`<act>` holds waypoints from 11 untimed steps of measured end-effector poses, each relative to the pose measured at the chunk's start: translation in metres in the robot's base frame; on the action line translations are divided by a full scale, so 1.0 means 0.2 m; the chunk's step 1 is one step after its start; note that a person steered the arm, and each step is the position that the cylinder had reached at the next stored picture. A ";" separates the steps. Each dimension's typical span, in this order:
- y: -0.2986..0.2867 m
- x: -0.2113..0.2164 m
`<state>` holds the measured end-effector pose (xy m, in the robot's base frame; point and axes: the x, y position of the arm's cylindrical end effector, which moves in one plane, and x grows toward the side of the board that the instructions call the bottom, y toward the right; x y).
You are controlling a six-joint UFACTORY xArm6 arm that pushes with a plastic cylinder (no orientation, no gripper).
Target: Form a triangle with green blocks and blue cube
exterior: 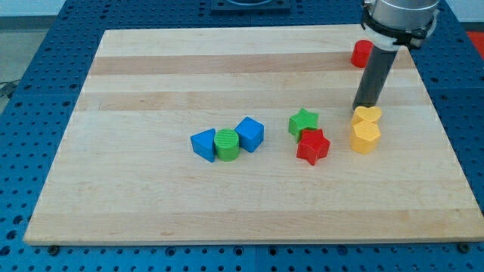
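Observation:
A blue cube [250,134] sits near the board's middle, touching a green cylinder [226,145] on its left. A blue triangular block [203,144] touches the cylinder's other side. A green star [303,122] lies to the right of the cube, touching a red star [313,146] below it. My tip [366,107] is at the view's right, well right of the green star, just above a yellow heart-shaped block [368,115].
A yellow hexagonal block [365,137] sits directly below the yellow heart. A red block [361,53] lies near the board's top right, partly behind the rod. The wooden board [151,75] rests on a blue perforated table.

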<state>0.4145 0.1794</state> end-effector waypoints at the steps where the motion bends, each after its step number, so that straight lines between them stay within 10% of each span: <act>1: 0.00 -0.01; 3: -0.67 -0.43; 8: -1.60 0.13; 11: -1.58 0.28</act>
<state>0.4699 -0.1368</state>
